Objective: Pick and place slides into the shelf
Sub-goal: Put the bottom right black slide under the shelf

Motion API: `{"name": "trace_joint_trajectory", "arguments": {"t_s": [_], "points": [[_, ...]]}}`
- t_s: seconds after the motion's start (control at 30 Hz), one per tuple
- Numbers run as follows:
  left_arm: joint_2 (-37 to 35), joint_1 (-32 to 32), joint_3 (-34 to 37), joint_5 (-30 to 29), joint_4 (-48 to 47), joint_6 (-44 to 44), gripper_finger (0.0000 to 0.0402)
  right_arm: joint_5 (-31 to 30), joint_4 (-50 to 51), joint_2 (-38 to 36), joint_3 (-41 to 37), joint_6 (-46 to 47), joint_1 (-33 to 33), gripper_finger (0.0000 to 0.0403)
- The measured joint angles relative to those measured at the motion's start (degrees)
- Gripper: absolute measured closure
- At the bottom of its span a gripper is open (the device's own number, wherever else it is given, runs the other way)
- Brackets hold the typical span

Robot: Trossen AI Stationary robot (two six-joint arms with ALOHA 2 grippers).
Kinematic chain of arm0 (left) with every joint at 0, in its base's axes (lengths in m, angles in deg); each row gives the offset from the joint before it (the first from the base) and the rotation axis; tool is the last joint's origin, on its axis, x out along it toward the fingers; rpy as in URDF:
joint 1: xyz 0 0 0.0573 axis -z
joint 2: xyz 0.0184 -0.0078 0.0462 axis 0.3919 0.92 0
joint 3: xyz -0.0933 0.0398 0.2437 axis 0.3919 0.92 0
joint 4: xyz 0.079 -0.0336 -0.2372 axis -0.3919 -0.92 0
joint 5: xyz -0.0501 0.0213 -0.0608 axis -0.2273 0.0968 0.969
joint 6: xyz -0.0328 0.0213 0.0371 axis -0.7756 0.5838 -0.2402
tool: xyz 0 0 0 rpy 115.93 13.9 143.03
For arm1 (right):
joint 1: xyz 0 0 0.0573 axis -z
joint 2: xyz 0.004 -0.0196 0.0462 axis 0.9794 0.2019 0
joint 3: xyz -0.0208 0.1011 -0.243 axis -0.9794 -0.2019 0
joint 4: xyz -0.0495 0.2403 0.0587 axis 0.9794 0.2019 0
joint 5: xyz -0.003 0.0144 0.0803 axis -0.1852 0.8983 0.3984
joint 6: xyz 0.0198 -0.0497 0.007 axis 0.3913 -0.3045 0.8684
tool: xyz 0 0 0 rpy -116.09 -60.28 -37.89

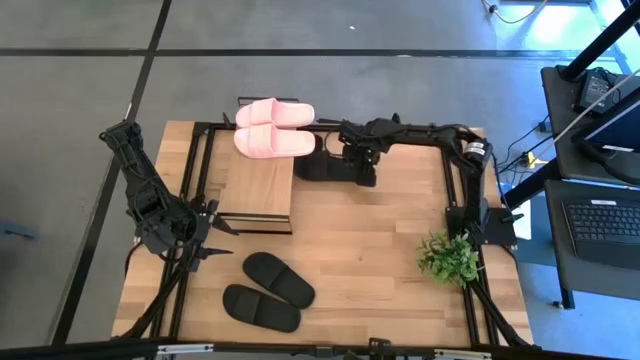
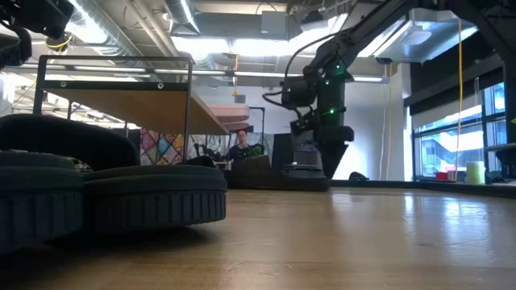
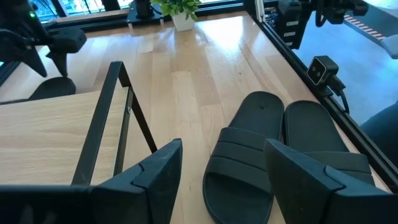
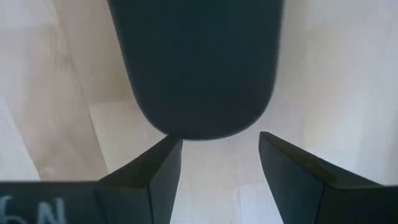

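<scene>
Wood table (image 1: pixel 380 230): right gripper (image 1: pixel 366 172) held wide open over a black slide (image 1: pixel 330 166), apparently untouched; left gripper (image 1: pixel 215 243) parked open beside shelf (image 1: pixel 258 185)

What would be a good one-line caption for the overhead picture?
Pink slides on the shelf, right hand open over a black slide, another black pair waiting.

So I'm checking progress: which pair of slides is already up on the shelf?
The light pink pair, lying on the far end of the shelf's wood top. The black pair near the left tool lies on the table.
</scene>
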Motion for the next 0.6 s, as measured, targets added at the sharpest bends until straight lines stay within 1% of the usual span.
{"name": "trace_joint_trajectory", "arguments": {"t_s": [0.1, 0.43, 0.6], "points": [[0.00, -0.01, 0.00, 0.00, 0.00, -0.01, 0.0185, 0.17, 2.40, 0.96, 0.11, 0.00, 0.00, 0.0189], [-0.01, -0.01, 0.00, -0.01, 0.00, 0.01, 0.0185, 0.15, 2.83, 1.13, 0.11, 0.77, 0.00, 0.0189], [0.00, -0.02, 0.00, 0.00, 0.00, 0.01, 0.0185, 0.00, 5.18, 1.34, -0.24, 0.05, 0.00, 0.0189]]}}
